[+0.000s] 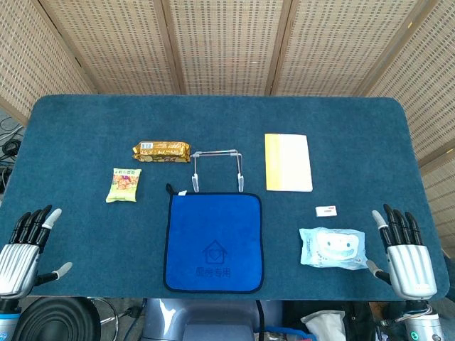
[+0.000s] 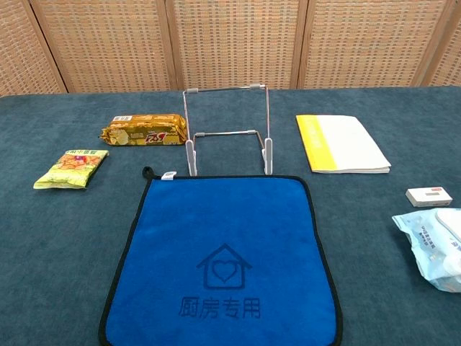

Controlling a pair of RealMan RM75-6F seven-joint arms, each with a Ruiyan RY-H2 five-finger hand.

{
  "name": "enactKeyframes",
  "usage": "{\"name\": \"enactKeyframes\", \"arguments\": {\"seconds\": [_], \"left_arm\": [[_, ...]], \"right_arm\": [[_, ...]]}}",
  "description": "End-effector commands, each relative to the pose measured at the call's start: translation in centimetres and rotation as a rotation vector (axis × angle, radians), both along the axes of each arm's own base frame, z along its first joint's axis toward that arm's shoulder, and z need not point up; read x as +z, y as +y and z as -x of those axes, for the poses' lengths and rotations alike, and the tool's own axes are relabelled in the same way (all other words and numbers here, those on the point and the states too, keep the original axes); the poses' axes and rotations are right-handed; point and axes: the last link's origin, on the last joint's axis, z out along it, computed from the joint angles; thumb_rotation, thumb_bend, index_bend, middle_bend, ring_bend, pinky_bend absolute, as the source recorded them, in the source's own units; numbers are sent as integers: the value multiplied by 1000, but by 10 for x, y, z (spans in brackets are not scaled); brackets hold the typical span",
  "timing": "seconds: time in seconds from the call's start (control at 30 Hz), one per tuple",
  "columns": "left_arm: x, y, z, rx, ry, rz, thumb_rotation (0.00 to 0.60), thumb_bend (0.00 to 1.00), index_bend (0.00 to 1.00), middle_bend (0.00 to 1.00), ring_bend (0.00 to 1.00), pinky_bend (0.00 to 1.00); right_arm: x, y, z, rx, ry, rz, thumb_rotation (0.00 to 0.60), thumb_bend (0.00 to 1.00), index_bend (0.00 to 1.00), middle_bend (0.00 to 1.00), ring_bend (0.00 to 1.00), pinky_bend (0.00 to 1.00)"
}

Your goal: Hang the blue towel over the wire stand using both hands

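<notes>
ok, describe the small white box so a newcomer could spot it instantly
Start at the yellow-and-white booklet on the right half of the blue table. Come toward the near edge: the small white box lies between the booklet and the pale blue wipes pack. It is the smallest item, flat, rigid, with a red mark.

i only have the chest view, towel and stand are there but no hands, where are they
Observer: The left hand hovers at the table's near left edge, holding nothing.
Operator: and the right
Observer: The right hand is at the near right edge, fingers apart, just right of the wipes pack.
Operator: either one touching the towel yet
Observer: No, the blue towel lies flat between them, well clear of both.
</notes>
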Motion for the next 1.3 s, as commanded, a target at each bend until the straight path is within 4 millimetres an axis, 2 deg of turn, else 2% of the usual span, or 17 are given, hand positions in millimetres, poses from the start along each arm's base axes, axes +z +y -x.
{"name": "enactKeyframes", "arguments": {"seconds": [0.03,0.27,0.4,0.6,0.67,0.77,0.97,1.07,1.3], "left_arm": [[0,0,0,1,-1,1,600,0,0,0,0,0],[-1,-1,0,1,2,5,600,0,0,0,0,0],[-4,1,0,4,6,10,600,0,0,0,0,0],[-8,6,1,20,18,16,600,0,0,0,0,0],[-11,10,4,38,23,19,600,0,0,0,0,0],[-12,13,6,58,15,19,600,0,0,0,0,0],[-12,17,9,69,19,17,600,0,0,0,0,0],[-12,17,10,71,16,22,600,0,0,0,0,0],[-12,19,11,76,14,17,600,0,0,0,0,0]], "right_arm": [[-1,0,0,0,3,-4,600,0,0,0,0,0],[-6,-1,0,4,0,-30,600,0,0,0,0,0],[-19,-13,-13,92,1,-120,600,0,0,0,0,0],[-43,-57,-54,301,23,-281,600,0,42,0,0,0],[-63,-85,-77,392,57,-336,600,0,78,0,0,0],[-81,-101,-88,423,83,-352,600,0,112,0,0,0],[-108,-115,-94,472,156,-402,600,0,150,11,0,0],[-129,-120,-92,474,168,-463,600,0,150,11,0,0],[-148,-123,-93,550,194,-471,600,0,187,38,0,4]]}}
